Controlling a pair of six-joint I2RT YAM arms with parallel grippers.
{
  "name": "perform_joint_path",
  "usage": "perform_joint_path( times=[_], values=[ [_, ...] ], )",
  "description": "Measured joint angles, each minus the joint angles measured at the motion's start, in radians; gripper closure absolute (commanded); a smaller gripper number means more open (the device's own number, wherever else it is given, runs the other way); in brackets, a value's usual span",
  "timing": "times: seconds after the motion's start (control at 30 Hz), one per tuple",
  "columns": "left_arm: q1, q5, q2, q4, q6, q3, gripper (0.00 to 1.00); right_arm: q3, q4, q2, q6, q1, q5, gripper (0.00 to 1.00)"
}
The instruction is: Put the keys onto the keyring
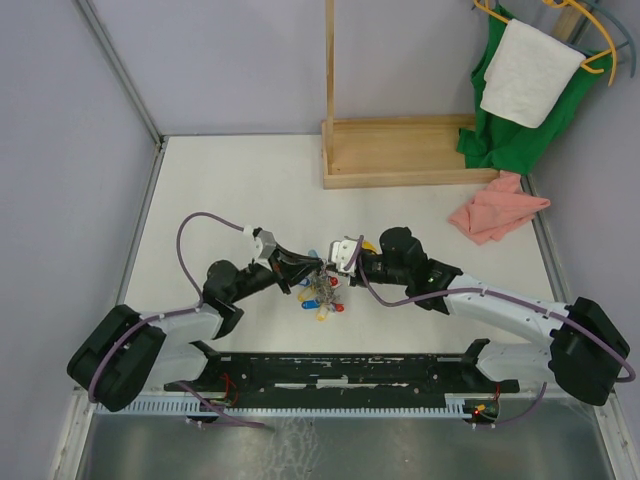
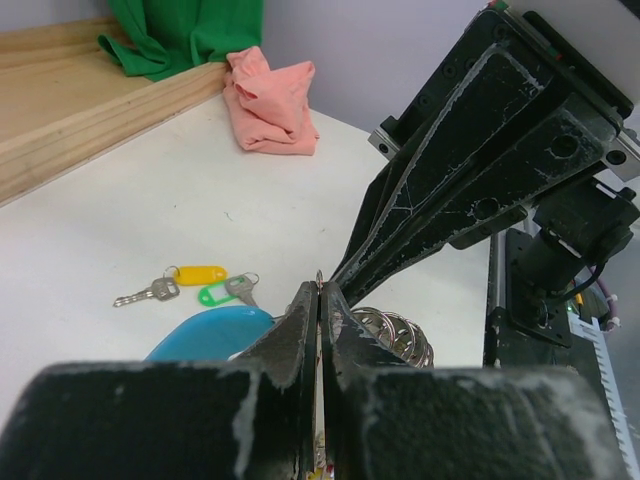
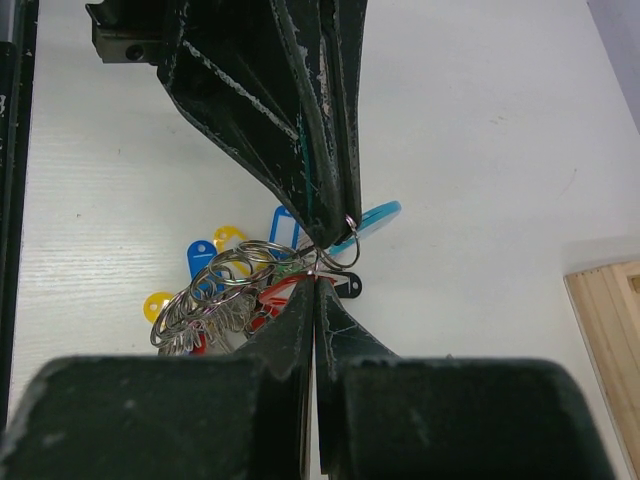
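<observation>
Right wrist, keyring [image 3: 225,290] at right gripper [image 3: 315,285] tips

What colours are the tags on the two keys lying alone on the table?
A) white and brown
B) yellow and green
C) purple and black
B: the left wrist view shows a yellow-tagged key and a green-tagged key side by side on the table.

Seen from above, the left gripper [image 1: 316,268] closes off the keyring [image 1: 322,293] from 10 o'clock and the right gripper [image 1: 335,268] from 2 o'clock, their tips meeting over it. The black rail [image 1: 340,370] bars 6 o'clock. The table [image 1: 250,190] lies open toward 12 o'clock as far as the wooden stand [image 1: 400,160], and a pink cloth [image 1: 497,210] sits farther out at 2 o'clock.
</observation>
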Motion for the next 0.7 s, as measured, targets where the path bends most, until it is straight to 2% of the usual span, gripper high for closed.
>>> perform_joint_path(
  times=[0.23,0.5,0.7],
  values=[
    [0.000,-0.009,0.001,0.045,-0.003,-0.014,0.80,0.003,-0.035,-0.027,-0.016,0.004,0.008,0.99],
    [0.000,-0.076,-0.143,-0.059,0.050,-0.012,0.70,0.064,-0.202,-0.031,-0.079,0.004,0.020,0.99],
    [0.000,-0.074,-0.169,-0.166,0.126,-0.002,0.66,0.163,-0.338,-0.012,-0.135,0.004,0.021,0.99]
  ],
)
